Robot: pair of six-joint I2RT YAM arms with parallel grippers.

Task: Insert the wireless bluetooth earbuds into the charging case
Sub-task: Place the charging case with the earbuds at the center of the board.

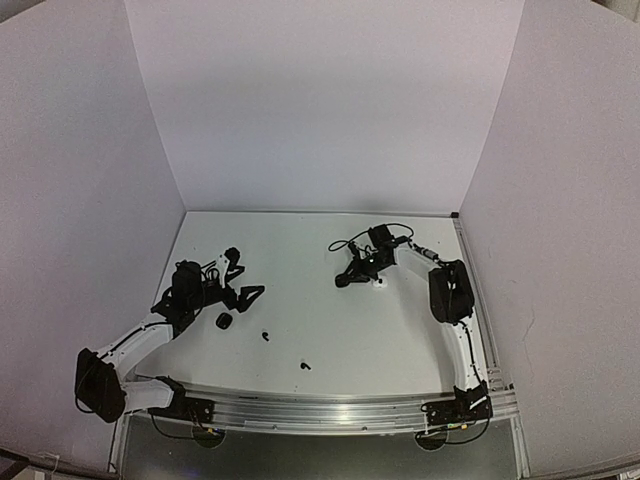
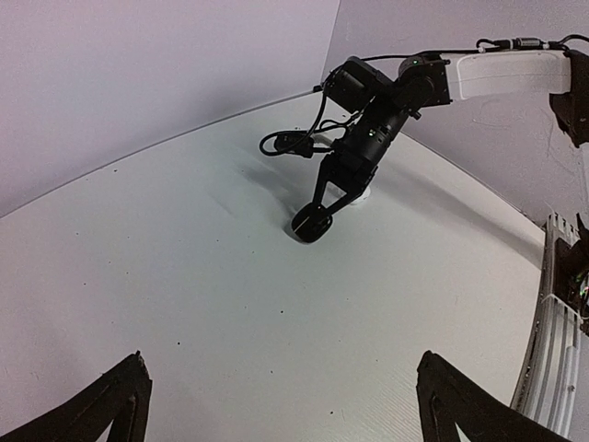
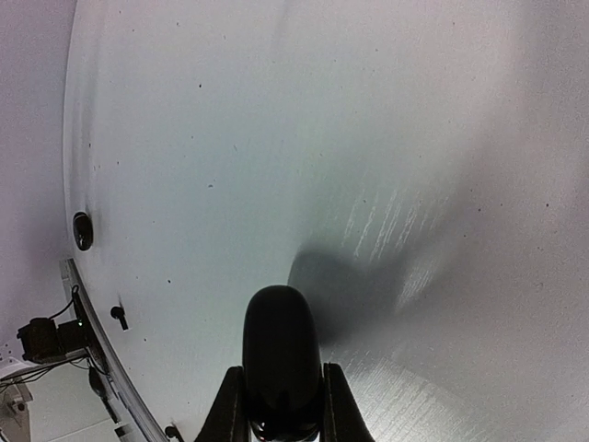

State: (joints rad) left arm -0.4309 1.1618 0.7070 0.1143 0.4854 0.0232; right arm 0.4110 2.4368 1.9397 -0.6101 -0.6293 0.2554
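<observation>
My right gripper (image 1: 343,281) is shut on a black rounded charging case (image 3: 281,354) and holds it just above the table at the back right; the case also shows in the left wrist view (image 2: 310,223). Two tiny black earbuds (image 1: 265,335) (image 1: 305,366) lie on the table near the front middle, one of which shows in the right wrist view (image 3: 120,316). My left gripper (image 1: 241,274) is open and empty at the left, its fingers (image 2: 110,410) wide apart over bare table. A small white object (image 1: 381,283) lies right beside the right gripper; I cannot tell what it is.
Another black rounded case (image 1: 223,320) lies just in front of the left gripper and shows in the right wrist view (image 3: 83,230). White walls enclose the table (image 1: 320,230) on three sides. A metal rail (image 1: 330,405) runs along the near edge.
</observation>
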